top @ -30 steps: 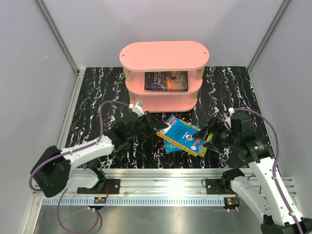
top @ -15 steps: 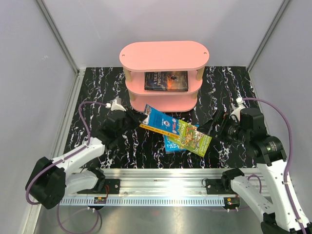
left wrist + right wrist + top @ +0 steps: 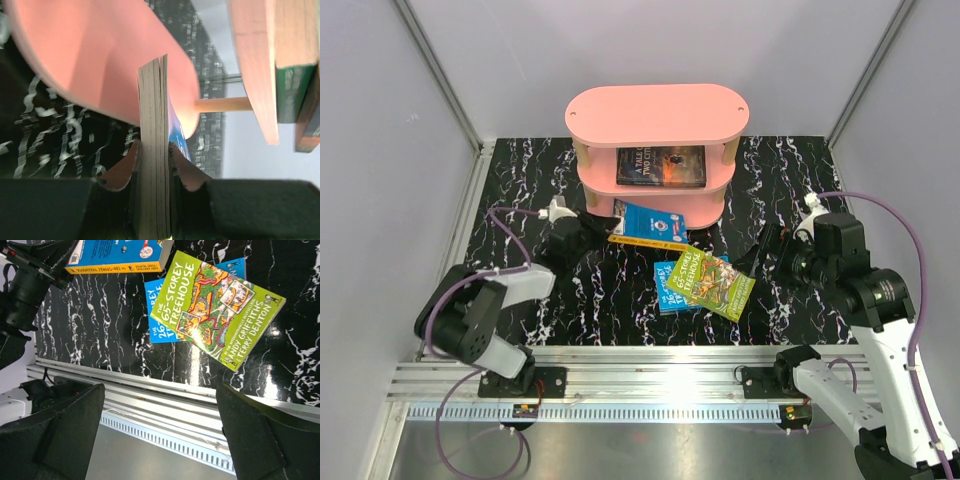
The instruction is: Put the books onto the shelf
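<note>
From above, your left hand (image 3: 603, 238) grips one end of a blue book (image 3: 652, 223), which is lifted off the surface (image 3: 520, 190) just in front of the pink shelf (image 3: 657, 115) and reaches over its lowest board. A dark book (image 3: 661, 166) lies on the middle tier. A green Treehouse book (image 3: 712, 282) lies on the surface, partly on top of a second blue book (image 3: 666, 292). Your right hand (image 3: 770, 252) hovers just beside the green one, not touching it.

On your left wrist view, both fingers (image 3: 122, 170) pinch the blue book (image 3: 154, 200) edge-on, its pages facing you, beside a pink board (image 3: 90, 60).

On your right wrist view, the fingers (image 3: 55, 430) stand spread wide with nothing between them, above the green Treehouse book (image 3: 215, 310).
</note>
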`<action>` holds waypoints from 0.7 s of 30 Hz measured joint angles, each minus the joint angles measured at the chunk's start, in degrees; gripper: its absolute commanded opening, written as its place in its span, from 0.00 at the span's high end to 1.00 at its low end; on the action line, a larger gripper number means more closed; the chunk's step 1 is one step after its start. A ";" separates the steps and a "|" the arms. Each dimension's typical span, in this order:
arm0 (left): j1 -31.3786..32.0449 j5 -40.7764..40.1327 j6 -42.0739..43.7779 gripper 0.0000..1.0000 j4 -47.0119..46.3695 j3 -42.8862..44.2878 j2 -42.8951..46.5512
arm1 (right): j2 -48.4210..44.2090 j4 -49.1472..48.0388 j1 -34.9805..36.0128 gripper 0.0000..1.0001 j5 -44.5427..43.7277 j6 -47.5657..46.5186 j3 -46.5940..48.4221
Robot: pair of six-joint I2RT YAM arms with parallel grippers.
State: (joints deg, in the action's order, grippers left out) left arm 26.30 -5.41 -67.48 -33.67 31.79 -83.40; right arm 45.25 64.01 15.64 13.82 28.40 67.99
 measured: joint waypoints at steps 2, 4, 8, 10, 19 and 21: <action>-0.50 1.49 -2.25 1.00 -4.85 0.00 -3.74 | 0.55 0.61 0.00 0.00 -0.92 -0.98 0.70; -0.98 2.14 -3.96 1.00 -8.44 0.11 -6.45 | 1.03 1.07 0.00 0.00 -1.44 -1.81 1.20; -1.77 3.30 -6.78 1.00 -14.78 1.77 -11.76 | 1.84 2.08 0.00 0.00 -2.64 -3.23 1.79; -2.14 3.19 -8.70 1.00 -17.75 3.52 -14.40 | 2.05 2.23 0.00 0.00 -2.89 -3.80 2.05; -5.44 5.66 -11.15 1.00 -19.63 14.36 -22.36 | 3.02 2.32 0.00 0.00 -4.50 -5.31 2.40; -5.46 6.69 -9.44 1.00 -17.11 15.80 -22.43 | 3.23 2.29 0.00 0.00 -4.83 -5.35 2.40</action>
State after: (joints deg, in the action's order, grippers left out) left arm 20.84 1.28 -76.93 -50.78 47.59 -105.82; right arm 48.49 66.30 15.64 8.99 23.05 70.39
